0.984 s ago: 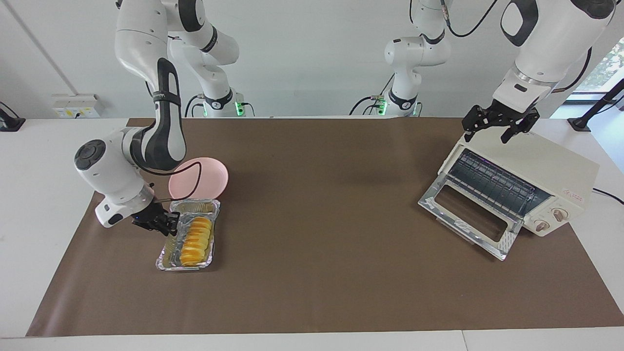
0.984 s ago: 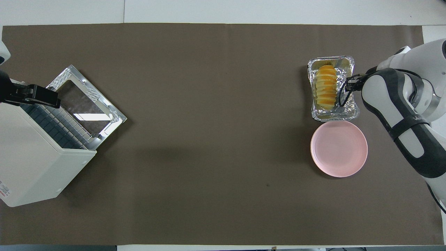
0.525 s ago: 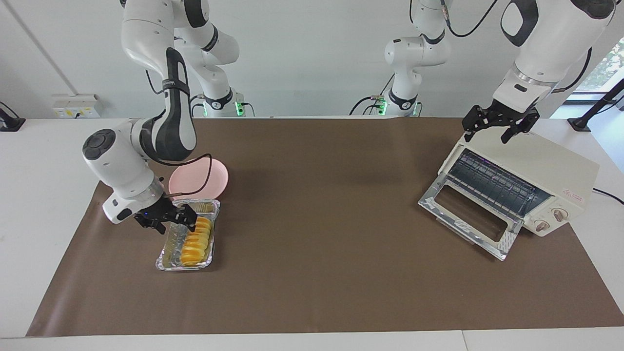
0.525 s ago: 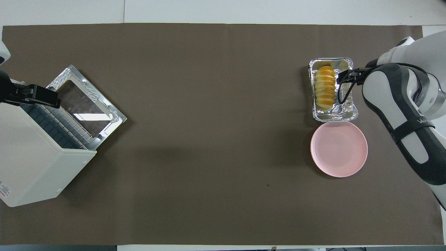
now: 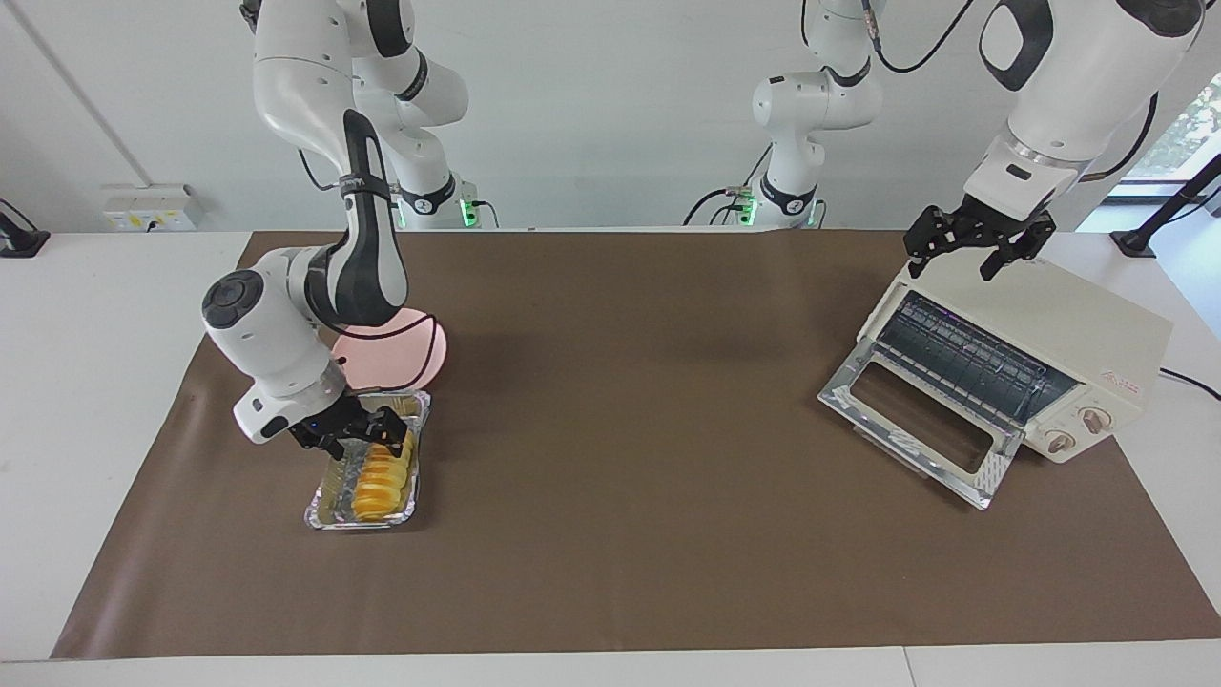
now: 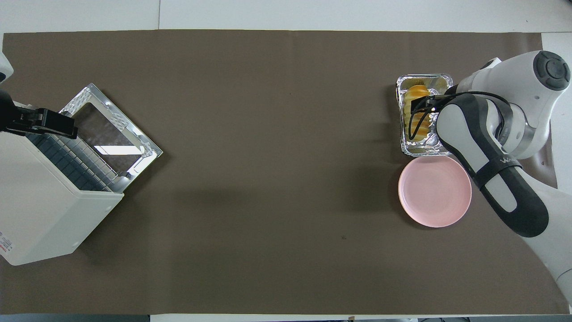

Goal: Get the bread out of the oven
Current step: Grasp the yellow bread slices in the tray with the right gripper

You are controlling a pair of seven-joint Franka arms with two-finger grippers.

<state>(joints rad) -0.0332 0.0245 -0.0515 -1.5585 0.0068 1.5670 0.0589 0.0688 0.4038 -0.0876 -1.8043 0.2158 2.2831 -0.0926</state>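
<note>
The bread (image 5: 377,491), a ridged golden-yellow loaf, lies in a silver foil tray (image 5: 320,506) at the right arm's end of the table. My right gripper (image 5: 361,441) hovers open just over the loaf's middle, holding nothing. From overhead it (image 6: 420,103) and its cable cover much of the bread (image 6: 419,91). The cream oven (image 5: 1049,320) stands at the left arm's end, its glass door (image 5: 916,420) folded down and its wire rack bare. My left gripper (image 5: 978,248) waits open over the oven's top.
A round pink plate (image 5: 424,361) sits beside the foil tray (image 6: 424,151), nearer to the robots, partly covered by the right arm. The oven (image 6: 40,210) and its open door (image 6: 111,129) jut toward the table's middle. Brown mat covers the table.
The right gripper opened, rose from the tray's side rim and swung over the bread. The tray shifted slightly. The left arm has not moved.
</note>
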